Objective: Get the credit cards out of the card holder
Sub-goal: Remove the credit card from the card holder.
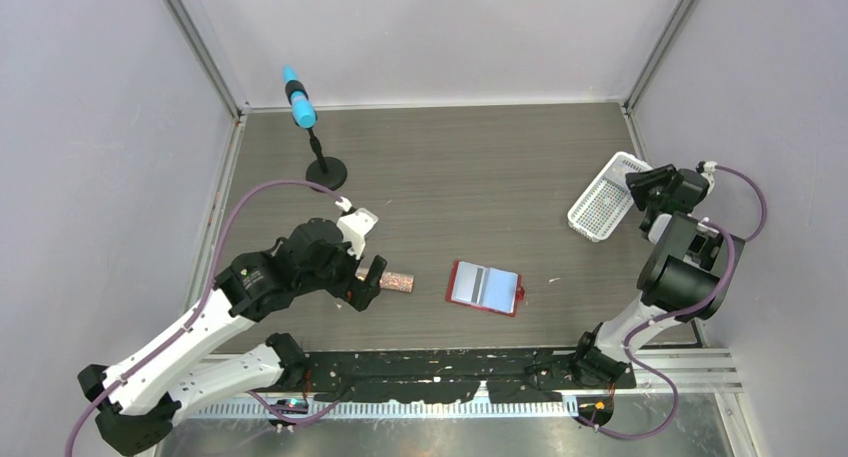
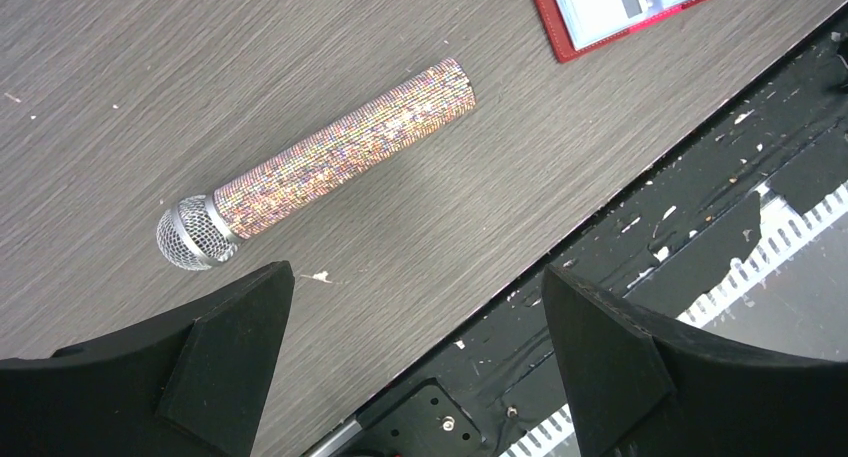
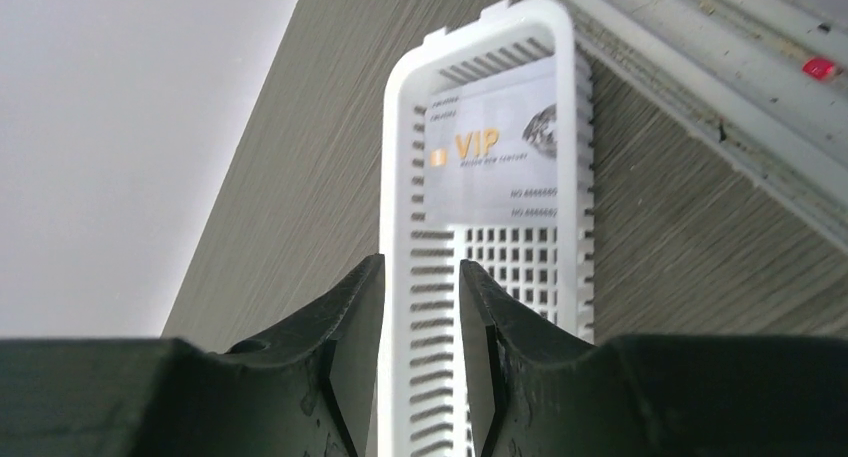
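Right claw (image 3: 422, 272) clamped on one long side wall of a white perforated basket (image 3: 400, 127), a grey credit card (image 3: 490, 167) marked "VIP" in gold lying inside, just beyond the fingertips. Left claw (image 2: 415, 297) spread wide near a glittery microphone (image 2: 340, 152) on the desk (image 1: 480, 177). Red card holder (image 1: 484, 287) open at mid-desk, well apart from the right claw.
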`<state>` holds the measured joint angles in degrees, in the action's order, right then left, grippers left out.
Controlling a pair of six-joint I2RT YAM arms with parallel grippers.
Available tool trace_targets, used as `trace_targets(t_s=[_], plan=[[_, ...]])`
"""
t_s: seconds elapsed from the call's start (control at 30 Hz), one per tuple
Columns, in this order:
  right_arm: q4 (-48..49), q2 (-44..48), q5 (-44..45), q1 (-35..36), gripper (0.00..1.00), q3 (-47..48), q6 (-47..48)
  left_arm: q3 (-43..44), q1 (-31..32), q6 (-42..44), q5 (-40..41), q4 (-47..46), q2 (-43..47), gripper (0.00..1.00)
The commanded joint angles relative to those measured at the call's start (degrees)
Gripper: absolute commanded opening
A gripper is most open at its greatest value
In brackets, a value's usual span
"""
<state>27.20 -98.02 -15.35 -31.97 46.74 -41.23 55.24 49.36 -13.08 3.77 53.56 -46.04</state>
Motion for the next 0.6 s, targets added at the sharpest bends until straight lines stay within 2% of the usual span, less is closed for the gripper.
trace_targets(t_s=[0.0,0.1,0.2,0.3,0.57], plan=[[4.1,5.4,-5.3,1.4,0.40,-3.1,-1.1,0.1,-0.2,-0.3,2.7,-0.9,0.9,0.99],[3.2,8.5,-6.6,4.2,0.40,-5.7,-0.2,-0.1,-0.2,-0.4,3.6,-1.2,1.9,0.99],[-1.7,11.7,-6.5,7.8,0.41,-6.5,1.9,-0.1,-0.2,-0.5,4.8,-1.0,2.4,0.99],[-9.1,16.2,-4.2,15.0,0.41,-6.2,6.5,-0.1,-0.2,-0.5,6.0,-1.0,2.9,0.99],[-32.0,28.1,8.6,35.6,0.43,-7.2,14.1,-0.5,-0.2,-0.4,9.2,-1.6,5.8,0.99]])
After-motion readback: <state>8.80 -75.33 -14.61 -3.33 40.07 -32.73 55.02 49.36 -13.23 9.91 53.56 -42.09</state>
